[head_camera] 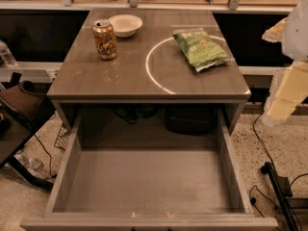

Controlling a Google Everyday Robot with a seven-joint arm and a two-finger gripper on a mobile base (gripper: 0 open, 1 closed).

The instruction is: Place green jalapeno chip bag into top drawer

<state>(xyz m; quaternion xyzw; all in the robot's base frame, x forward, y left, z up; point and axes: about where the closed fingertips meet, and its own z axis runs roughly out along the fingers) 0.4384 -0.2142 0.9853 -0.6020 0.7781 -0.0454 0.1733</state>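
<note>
Top drawer stands pulled right out toward the camera below the table's front edge, a wide shallow grey-brown box with low side walls and a plain flat bottom that carries nothing but a few pale specks near the front lip; behind its back wall, in the shadow under the table, lie a dark bulky shape and some loose cable; the table above has a glossy grey-brown top with a thin bright ring of light curving across its middle and right half; the pincer shows as pale, blocky cream and white parts at the right edge of the view, off the table's right side and level with its front corner, well apart from everything on the top, holding nothing that can be seen, and whether it is spread or closed cannot be told; the green jalapeno chip bag lies flat on the right rear part of the table, inside the ring of light, its darker green band turned toward the back and its crinkled lower end pointing to the front right; it is outside the drawer; the white bowl sits upright at the left rear of the table; the gold-brown soda can stands upright just in front of and left of the bowl, close beside it, well apart from the bag.
</note>
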